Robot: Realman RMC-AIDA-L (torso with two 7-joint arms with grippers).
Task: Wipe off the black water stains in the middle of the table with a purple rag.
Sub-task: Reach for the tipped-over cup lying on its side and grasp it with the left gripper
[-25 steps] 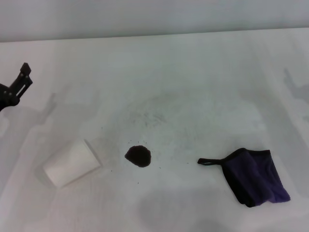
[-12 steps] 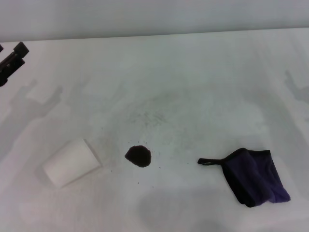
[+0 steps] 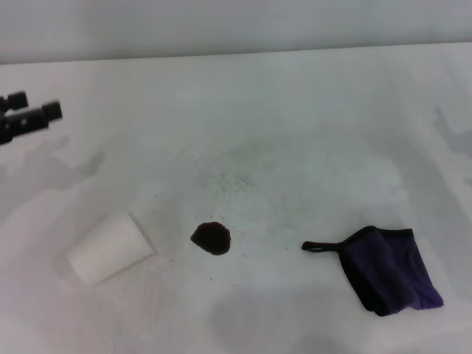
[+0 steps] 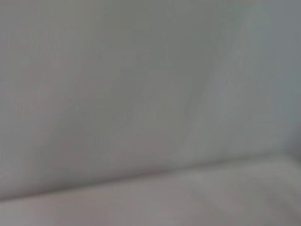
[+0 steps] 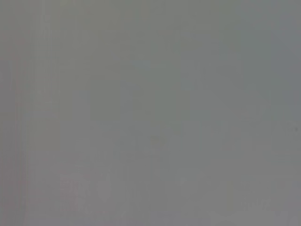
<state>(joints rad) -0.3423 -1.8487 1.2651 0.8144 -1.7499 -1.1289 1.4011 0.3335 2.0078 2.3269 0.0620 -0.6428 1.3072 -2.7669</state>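
The black water stains (image 3: 211, 238) form a small dark blotch with tiny specks around it on the white table (image 3: 310, 133), near the middle front. To its right lies the purple rag (image 3: 391, 269), folded, its black loop strap pointing toward the blotch. My left gripper (image 3: 33, 105) hovers at the far left edge of the head view, well away from the stain and the rag, open and holding nothing. The right gripper is out of view. Both wrist views show only blank pale surface.
A white cup (image 3: 109, 248) lies on its side left of the stain. Faint grey smudges (image 3: 228, 177) mark the table behind the blotch. The table's far edge (image 3: 236, 53) meets a pale wall.
My left gripper swung from the left edge up toward the far corner, then came back down and a little rightward while turning. The cup, stain and rag have stayed put.
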